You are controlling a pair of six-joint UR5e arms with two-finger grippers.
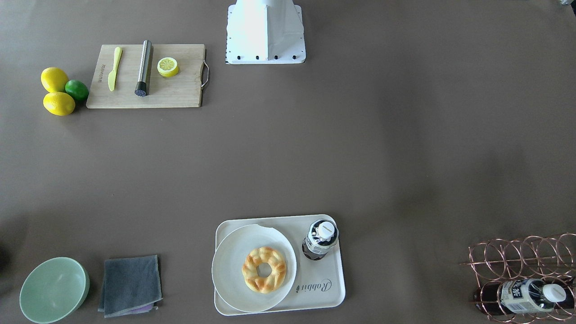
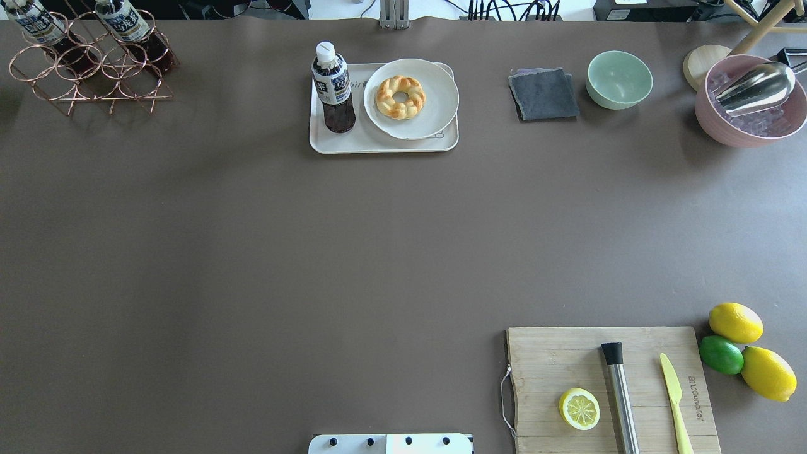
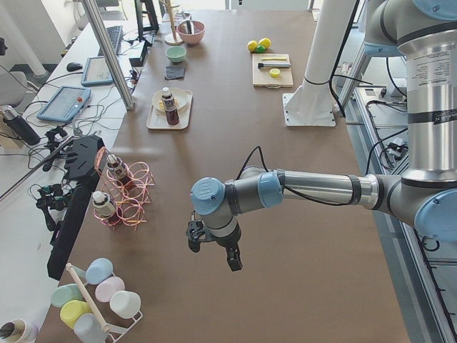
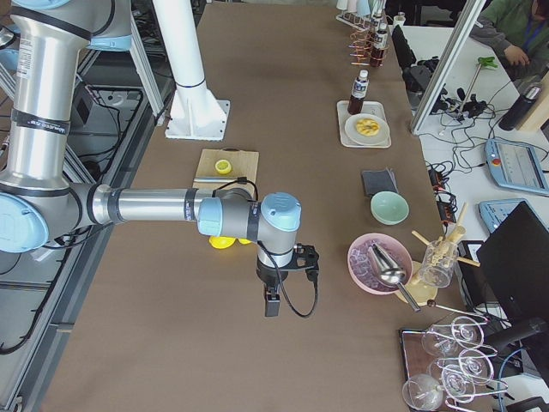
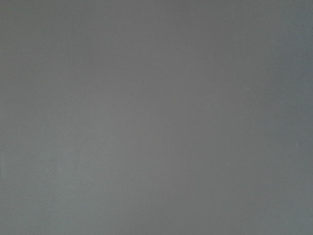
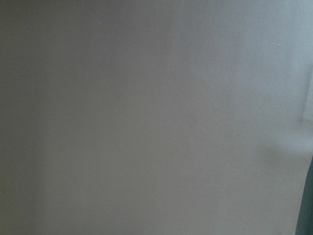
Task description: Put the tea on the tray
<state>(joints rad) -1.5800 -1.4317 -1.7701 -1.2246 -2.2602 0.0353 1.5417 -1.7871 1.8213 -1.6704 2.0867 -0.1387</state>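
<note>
From across the table, the tea (image 1: 320, 239) stands upright on the tray (image 1: 324, 288), in the tray corner nearest my base. It is just beside the round plate (image 1: 229, 265) that carries the braided doughnut (image 1: 264, 269). The tray sits at the table edge opposite my base, about midway along it. Neither of my arms shows here.

From overhead it reads the same: the bottle is inside the rim, cap up. Two more like it lie in the copper wire rack (image 2: 82, 75) at the far left corner.

From the left end, my left gripper (image 3: 214, 246) hangs over bare tabletop toward the left end, well apart from the tray. At this angle I cannot tell whether the fingers are wide or narrow, but nothing hangs from them.

From the right end, my right gripper (image 4: 276, 296) hangs over bare tabletop toward the right end, and its spread is just as unreadable.

Both wrist cameras show only plain surface — no fingertips, no bottle.

I judge the placing done — the tea is on the tray and free of me. What is left, I think, is only to keep both arms clear of the tray so the tall bottle is not knocked over.
</note>
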